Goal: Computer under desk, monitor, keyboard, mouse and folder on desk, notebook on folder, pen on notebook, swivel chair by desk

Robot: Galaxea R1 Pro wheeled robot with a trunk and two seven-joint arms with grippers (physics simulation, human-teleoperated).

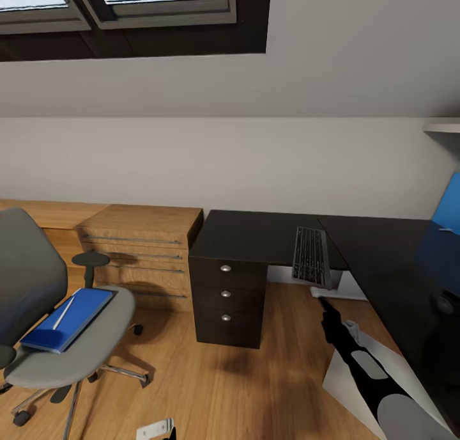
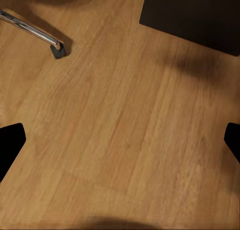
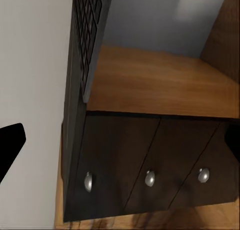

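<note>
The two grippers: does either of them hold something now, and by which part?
Nothing is held. The left gripper is open over bare wood floor. The right gripper is open too, facing the desk drawers, below the keyboard.

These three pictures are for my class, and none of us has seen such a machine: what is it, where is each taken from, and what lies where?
It is a simulated two-armed wheeled robot. The large picture comes from its head camera. The desk carries the keyboard, which overhangs the front edge. The swivel chair holds the blue folder with the pen on top. The other two pictures come from cameras at the wrists. The left hand is open over bare wood floor; the right hand, also open, faces the desk's drawer unit. Neither holds anything.
</note>
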